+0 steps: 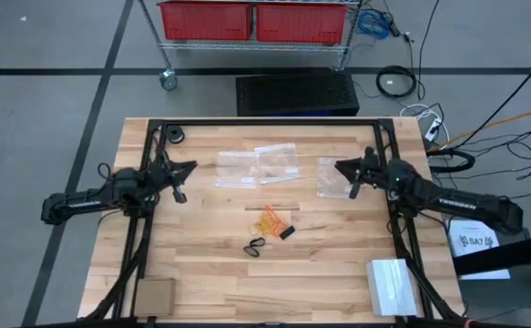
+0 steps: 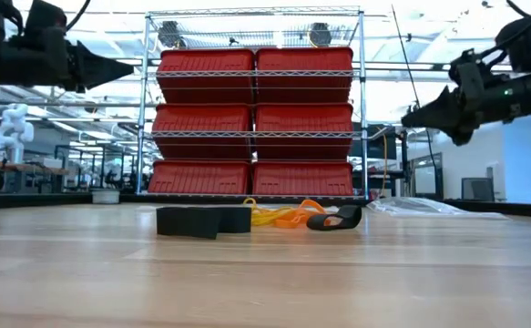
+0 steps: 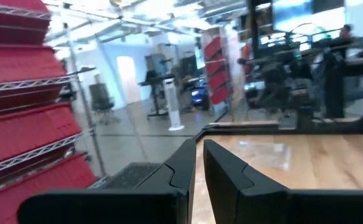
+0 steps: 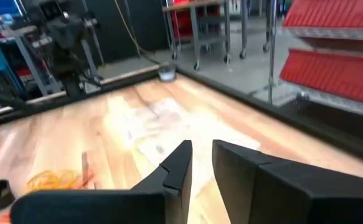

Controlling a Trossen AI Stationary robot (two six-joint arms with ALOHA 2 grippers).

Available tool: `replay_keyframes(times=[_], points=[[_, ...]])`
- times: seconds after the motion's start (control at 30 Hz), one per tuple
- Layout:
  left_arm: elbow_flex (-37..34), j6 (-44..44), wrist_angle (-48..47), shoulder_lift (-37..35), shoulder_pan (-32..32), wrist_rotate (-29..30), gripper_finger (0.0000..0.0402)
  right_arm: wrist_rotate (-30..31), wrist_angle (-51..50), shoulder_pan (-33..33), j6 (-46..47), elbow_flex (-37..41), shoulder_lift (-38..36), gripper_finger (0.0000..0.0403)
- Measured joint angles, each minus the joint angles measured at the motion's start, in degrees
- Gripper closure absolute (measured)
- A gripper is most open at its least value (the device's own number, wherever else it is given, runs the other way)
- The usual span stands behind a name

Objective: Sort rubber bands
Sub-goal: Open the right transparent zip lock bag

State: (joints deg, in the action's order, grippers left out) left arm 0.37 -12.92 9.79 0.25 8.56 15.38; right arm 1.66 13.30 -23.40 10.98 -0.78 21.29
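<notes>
Above the table's right side, the right gripper (image 1: 341, 167) hangs in the air with its fingers (image 4: 180, 163) narrowly parted and nothing between them. Just beneath and beside it lie clear plastic bags (image 1: 335, 176). Farther toward the table's middle sits the heap of orange-red and tan rubber bands (image 1: 272, 220), with black loops (image 1: 255, 246) and a black block (image 1: 286, 233) close by. Across from it, the left gripper (image 1: 192, 167) hovers with its fingers slightly apart, empty.
</notes>
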Motion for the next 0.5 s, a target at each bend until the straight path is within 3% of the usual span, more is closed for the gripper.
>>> replay_keyframes(times=[0.13, 0.23, 0.33, 0.4, 0.5], points=[[0.0, 3.1, -0.9, 0.0, 0.0, 4.1, 0.0361, 2.4, 0.1, -0.2, 1.6, 0.0, 2.2, 0.0344], [0.0, -0.2, -1.7, 0.0, 0.2, 11.5, 0.0361, 7.7, 0.7, -0.8, -0.8, 0.0, 2.6, 0.0344], [0.0, -1.0, -2.1, 0.0, 0.2, 16.1, 0.0361, 8.3, -3.8, -1.4, -1.1, -1.6, 2.8, 0.0344], [0.0, 0.8, -3.1, 0.0, 0.2, 16.0, 0.0361, 7.0, -9.4, -1.2, -2.4, -3.5, 3.1, 0.0344], [0.0, 3.1, -2.5, 0.1, 0.1, 11.1, 0.0361, 5.9, -17.2, 0.1, -9.4, -7.1, 4.6, 0.0344]])
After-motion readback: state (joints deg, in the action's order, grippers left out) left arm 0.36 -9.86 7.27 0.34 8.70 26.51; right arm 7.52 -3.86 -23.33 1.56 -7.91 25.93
